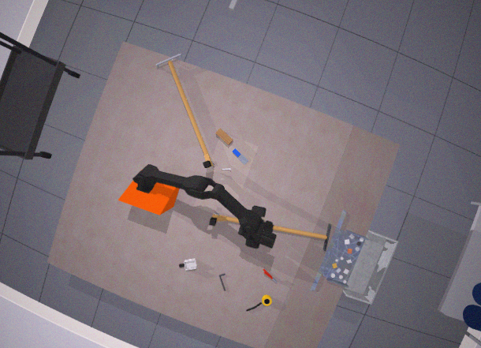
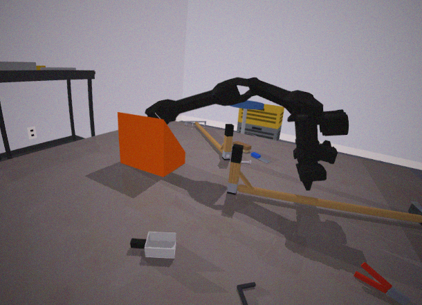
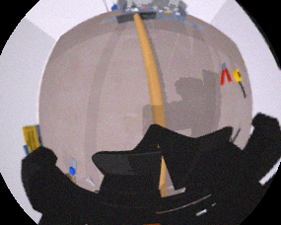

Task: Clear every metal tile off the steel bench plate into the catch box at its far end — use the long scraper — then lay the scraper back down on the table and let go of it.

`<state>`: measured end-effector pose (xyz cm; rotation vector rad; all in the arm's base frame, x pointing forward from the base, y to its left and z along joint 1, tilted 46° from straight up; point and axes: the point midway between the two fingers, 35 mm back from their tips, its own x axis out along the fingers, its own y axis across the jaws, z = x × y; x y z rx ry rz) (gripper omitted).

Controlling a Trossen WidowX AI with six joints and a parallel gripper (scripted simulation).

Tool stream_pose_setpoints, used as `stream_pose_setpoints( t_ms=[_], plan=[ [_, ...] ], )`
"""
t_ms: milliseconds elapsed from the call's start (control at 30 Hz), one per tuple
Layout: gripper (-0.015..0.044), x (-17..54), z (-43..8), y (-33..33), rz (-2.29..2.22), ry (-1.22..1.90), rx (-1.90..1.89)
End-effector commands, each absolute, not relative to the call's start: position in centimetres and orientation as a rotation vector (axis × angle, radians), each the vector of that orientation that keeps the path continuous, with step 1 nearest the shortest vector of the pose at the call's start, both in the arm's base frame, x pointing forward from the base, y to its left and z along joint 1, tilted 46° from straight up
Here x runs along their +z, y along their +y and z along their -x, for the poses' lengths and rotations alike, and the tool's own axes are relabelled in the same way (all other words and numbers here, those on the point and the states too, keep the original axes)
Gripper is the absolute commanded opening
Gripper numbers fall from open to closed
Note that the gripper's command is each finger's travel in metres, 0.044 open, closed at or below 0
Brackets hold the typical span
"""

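My gripper (image 2: 308, 187) (image 3: 154, 127) is shut with nothing between its fingers, pointing down just above the handle of a long scraper. This scraper (image 1: 300, 231) (image 2: 349, 206) (image 3: 151, 64) lies on the table, with an upright black-tipped grip at its near end and a dark blade beside the steel plate. The bluish steel plate (image 1: 339, 248) carries several small white, orange, yellow and dark tiles (image 1: 347, 241). The pale catch box (image 1: 364, 267) adjoins the plate's far side. A second long wooden-handled tool (image 1: 189, 113) (image 2: 209, 137) has a light, wide head.
An orange block (image 1: 147, 201) (image 2: 142, 145) stands by the arm's base. A brush (image 1: 224, 136), blue-handled tool (image 1: 236, 153) and bolt (image 1: 226, 169) lie near the second tool. A small white tray (image 1: 190, 264) (image 2: 160, 245), hex key (image 1: 222, 283), red pliers (image 1: 267, 274) and yellow tape (image 1: 266, 301) lie opposite.
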<state>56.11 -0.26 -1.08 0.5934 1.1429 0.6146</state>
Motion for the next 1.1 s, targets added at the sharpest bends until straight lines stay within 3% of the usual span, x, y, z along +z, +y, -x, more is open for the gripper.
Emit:
stream_pose_setpoints(
  t_ms=[0,1067],
  plan=[
    [0.0000,-1.08,-56.11,-0.26,-0.593,1.143,0.615],
    [0.0000,-1.08,-56.11,-0.27,-0.593,1.143,0.614]
  ],
)
